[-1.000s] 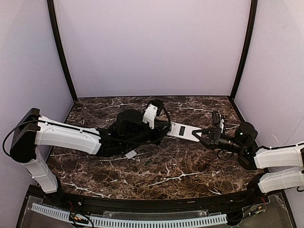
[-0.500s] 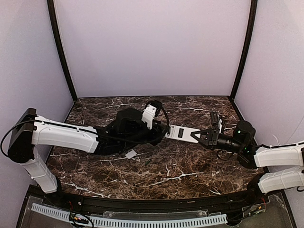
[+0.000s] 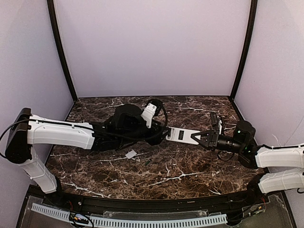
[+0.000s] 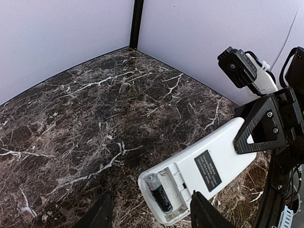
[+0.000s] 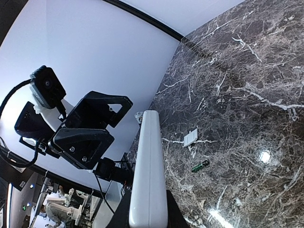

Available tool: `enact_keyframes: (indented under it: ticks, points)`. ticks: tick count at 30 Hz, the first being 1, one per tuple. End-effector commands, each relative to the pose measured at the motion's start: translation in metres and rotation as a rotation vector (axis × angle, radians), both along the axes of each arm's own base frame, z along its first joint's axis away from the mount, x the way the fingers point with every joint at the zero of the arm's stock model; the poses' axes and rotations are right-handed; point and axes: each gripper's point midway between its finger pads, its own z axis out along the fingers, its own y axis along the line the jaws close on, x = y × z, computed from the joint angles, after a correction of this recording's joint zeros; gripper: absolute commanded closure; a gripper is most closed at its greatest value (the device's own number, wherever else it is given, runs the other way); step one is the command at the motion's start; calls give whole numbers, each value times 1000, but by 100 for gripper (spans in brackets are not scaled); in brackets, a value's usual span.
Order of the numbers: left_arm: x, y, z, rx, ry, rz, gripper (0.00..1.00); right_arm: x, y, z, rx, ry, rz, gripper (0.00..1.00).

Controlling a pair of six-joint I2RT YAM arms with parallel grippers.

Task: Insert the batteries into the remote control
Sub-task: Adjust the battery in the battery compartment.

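The remote control [image 3: 182,135] is held back up above the marble, between the two arms. My right gripper [image 3: 200,137] is shut on its right end; in the right wrist view the remote [image 5: 148,156] runs edge-on out of my right gripper [image 5: 148,206]. In the left wrist view its battery bay is open, with one black battery [image 4: 159,192] in one slot and the other slot empty. My left gripper [image 4: 151,209] is open and empty, its fingers either side of the remote's open end [image 4: 209,161]. A second, green battery [image 5: 200,166] lies on the marble.
The small white battery cover [image 3: 130,154] lies on the marble in front of the left arm, with the loose battery [image 3: 147,163] just right of it. The cover also shows in the right wrist view [image 5: 190,137]. Enclosure walls stand close behind.
The left arm has shifted slightly back and left, its gripper staying at the remote's open end. The right gripper and remote have barely moved.
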Motion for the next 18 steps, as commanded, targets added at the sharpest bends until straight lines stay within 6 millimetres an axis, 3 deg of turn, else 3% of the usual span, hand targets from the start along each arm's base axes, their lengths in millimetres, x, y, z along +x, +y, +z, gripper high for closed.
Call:
enact_keyframes:
  ticks: [1,18]
  points:
    - [-4,-1,-11,25,75,-29,44,-2,4,20,27,-70,25,100]
    - [5,-7,-26,67,99,-12,47,-6,6,25,42,-84,49,100]
